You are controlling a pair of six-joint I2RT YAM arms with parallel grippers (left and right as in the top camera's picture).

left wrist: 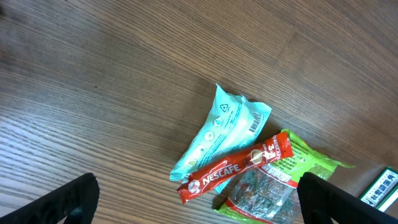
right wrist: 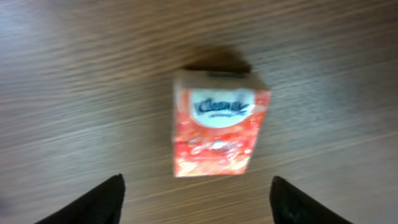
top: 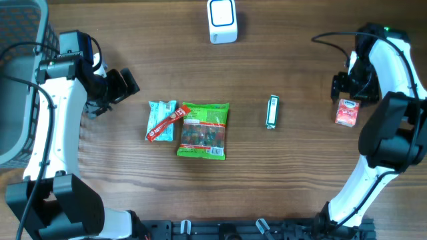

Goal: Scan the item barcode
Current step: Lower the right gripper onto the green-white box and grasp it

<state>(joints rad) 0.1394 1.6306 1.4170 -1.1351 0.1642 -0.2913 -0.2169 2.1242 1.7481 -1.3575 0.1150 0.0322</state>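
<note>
The right gripper [right wrist: 198, 202] has its 2 fingers [right wrist: 93, 200] spread wide, with nothing between them. In the blurred wrist view the bare table [right wrist: 74, 93] shows in the gap. Just ahead of the tips lies the pack [right wrist: 217, 127], an orange-red tissue pack with a white Kleenex oval. It lies flat on the wood and neither finger touches it. From overhead the pack sits at the right side of the table, right by the gripper and on the side toward the robot's base.

The left gripper [left wrist: 199, 202] is also spread wide and holds nothing. Its 2 dark fingers [left wrist: 59, 202] frame the bottom corners of its wrist view, above bare wood. Ahead of them lies a teal packet [left wrist: 227, 127] with a printed barcode facing up. A red Nescafe stick [left wrist: 236, 169] lies slantwise over its lower end. The stick's other end rests on a green bag [top: 203, 130] that lies just beside the packet, near the table's middle.

Between the bag and the pack, apart from both, lies a small green-and-white box [top: 271, 111]. The white scanner [top: 222, 20] stands at the far edge, near the middle, well apart from the pack. A wire basket [top: 17, 80] sits at the left edge, behind the left arm.
</note>
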